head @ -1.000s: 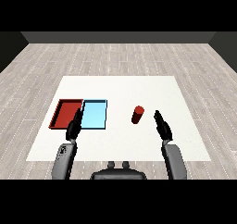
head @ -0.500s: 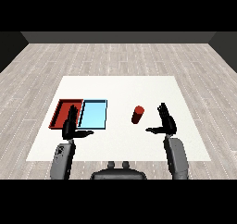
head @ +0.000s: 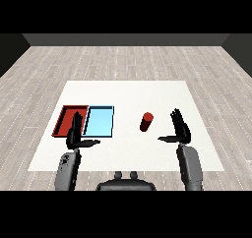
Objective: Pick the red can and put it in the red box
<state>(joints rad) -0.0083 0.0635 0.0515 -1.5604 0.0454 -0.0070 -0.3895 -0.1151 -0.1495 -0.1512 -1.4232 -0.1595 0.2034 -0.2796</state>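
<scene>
A small red can (head: 146,122) stands upright on the white table (head: 128,92), right of centre. My right hand (head: 180,129) is open to the right of the can, fingers straight and thumb pointing left toward it, with a gap between them. The red tray (head: 65,120) lies at the left, touching the light blue tray (head: 100,122) on its right side. My left hand (head: 76,134) is open, its fingers straight over the right part of the red tray, thumb stretched to the right. Neither hand holds anything.
Grey wood floor surrounds the table on all sides. The table's near edge runs beneath both forearms.
My right hand has turned palm-in and spread its thumb toward the can, shifting slightly to the right. The left hand has also turned and spread its thumb.
</scene>
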